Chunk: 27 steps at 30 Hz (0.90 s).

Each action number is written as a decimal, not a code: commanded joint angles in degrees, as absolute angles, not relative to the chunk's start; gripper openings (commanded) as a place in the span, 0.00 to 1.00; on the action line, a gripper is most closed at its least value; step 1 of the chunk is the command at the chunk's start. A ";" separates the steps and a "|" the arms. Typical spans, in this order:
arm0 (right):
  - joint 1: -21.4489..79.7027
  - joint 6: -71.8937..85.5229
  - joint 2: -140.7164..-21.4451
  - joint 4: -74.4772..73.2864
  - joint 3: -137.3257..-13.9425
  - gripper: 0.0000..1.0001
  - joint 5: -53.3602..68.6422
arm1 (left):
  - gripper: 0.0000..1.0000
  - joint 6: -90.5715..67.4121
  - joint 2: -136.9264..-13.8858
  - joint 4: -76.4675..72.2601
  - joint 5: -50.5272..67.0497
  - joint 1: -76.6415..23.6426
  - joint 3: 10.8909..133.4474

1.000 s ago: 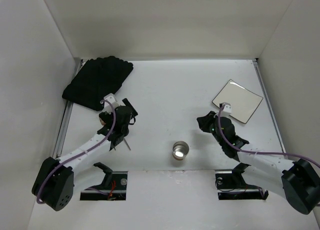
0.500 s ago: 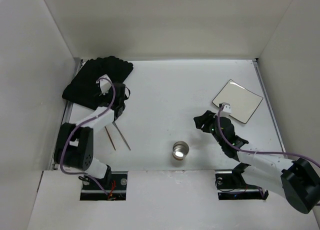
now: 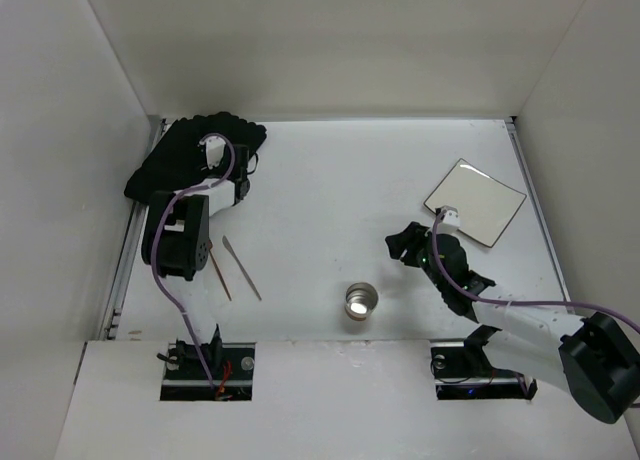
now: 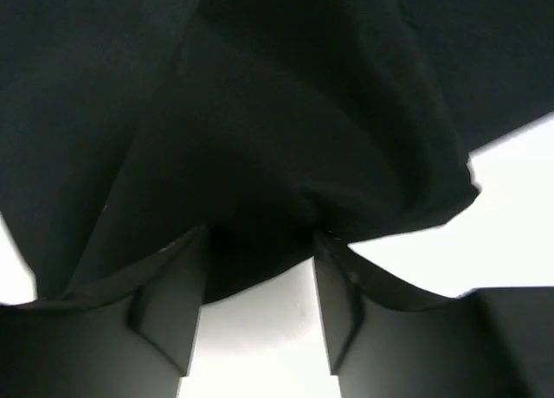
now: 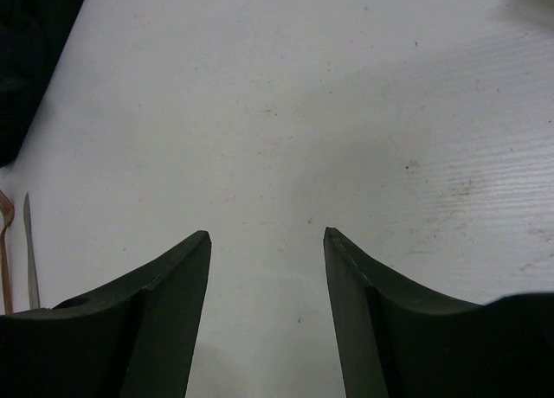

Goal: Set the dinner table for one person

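The dinner table (image 3: 330, 180) is the white top. A crumpled black placemat (image 3: 165, 180) lies in its far left corner. My left gripper (image 3: 240, 162) reaches onto the mat's near edge. In the left wrist view the placemat (image 4: 260, 112) fills much of the frame. Its bulging edge sits between the tips of my left gripper (image 4: 260, 235), which stand partly closed; a pinch does not show. My right gripper (image 3: 402, 245) hovers right of centre. Seen from its wrist, the right gripper (image 5: 267, 234) is open over bare table with nothing in it.
A knife (image 3: 242, 268) and a wooden-handled utensil (image 3: 218, 273) lie side by side at the near left. A metal cup (image 3: 360, 300) stands near the front middle. A white square plate (image 3: 475, 202) lies at the right. Walls enclose the table.
My left arm swung from above the knife and utensil out to the placemat, and its jaws narrowed. The right gripper opened.
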<state>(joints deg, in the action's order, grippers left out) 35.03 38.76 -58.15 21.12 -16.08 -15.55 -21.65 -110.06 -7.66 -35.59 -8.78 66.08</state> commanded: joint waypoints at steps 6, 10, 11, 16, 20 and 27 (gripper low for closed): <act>35.64 38.23 -57.22 23.99 -17.58 0.61 -15.12 | 0.34 -21.97 -120.49 -0.18 -25.59 -5.32 80.32; 35.37 38.58 -57.74 24.17 -17.58 0.61 -15.03 | 0.24 -25.22 -124.27 1.40 -19.70 -6.28 84.72; 35.46 38.32 -57.74 24.17 -17.67 0.61 -15.03 | 0.21 -26.01 -125.15 1.58 -18.56 -7.41 85.94; 35.20 38.59 -57.31 24.26 -17.49 0.61 -15.29 | 0.15 -26.46 -128.05 2.20 -16.52 -13.65 90.70; 34.85 38.76 -56.34 24.26 -16.96 0.61 -15.64 | 0.12 -27.24 -128.06 1.50 -15.56 -18.66 91.67; 34.32 38.67 -55.72 24.08 -16.87 0.61 -15.47 | 0.10 -32.51 -125.60 -1.84 -14.77 -27.63 89.48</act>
